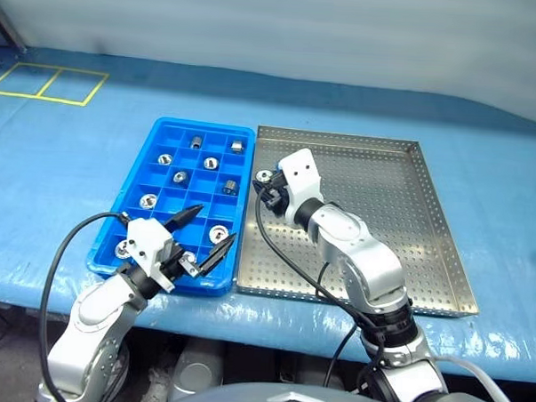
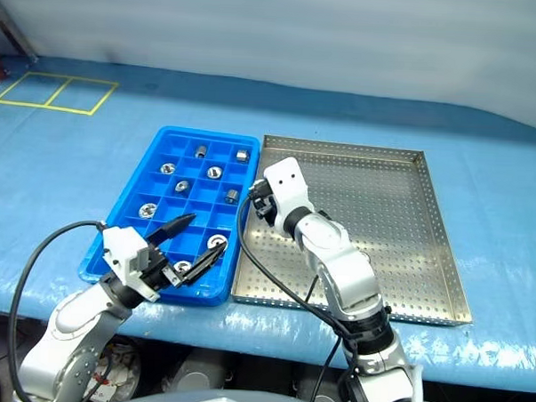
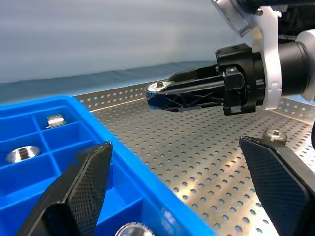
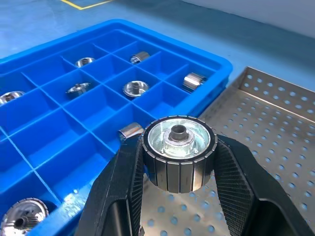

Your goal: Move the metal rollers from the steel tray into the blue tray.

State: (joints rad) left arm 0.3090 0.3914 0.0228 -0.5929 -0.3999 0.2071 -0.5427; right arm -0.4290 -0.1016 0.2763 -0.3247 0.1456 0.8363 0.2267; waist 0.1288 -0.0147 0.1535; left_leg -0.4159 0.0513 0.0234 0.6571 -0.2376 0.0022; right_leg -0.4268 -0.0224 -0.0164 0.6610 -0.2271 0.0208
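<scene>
The right gripper [image 4: 178,169] carries one of the metal rollers [image 4: 178,152] above the left edge of the steel tray [image 1: 427,226], just beside the blue tray [image 1: 164,139]. The chief risk, as judged from here, is a slip: the roller is pinched only across its ribbed round side, so a jolt or tilt in transit could roll it out of the pads and back onto the perforated floor. A second risk is a release over an occupied compartment, since many cells of the blue tray already hold rollers; landing on a divider wall could tip the part into a neighbouring cell.

The right gripper's fingers are closed firmly on the roller, its holed face turned up toward the wrist camera. The left gripper [image 1: 202,235] hovers over the near right corner of the blue tray with its fingers spread wide and nothing between them. One further roller [image 3: 274,135] appears to remain on the steel tray near the left gripper, though it is partly hidden.
</scene>
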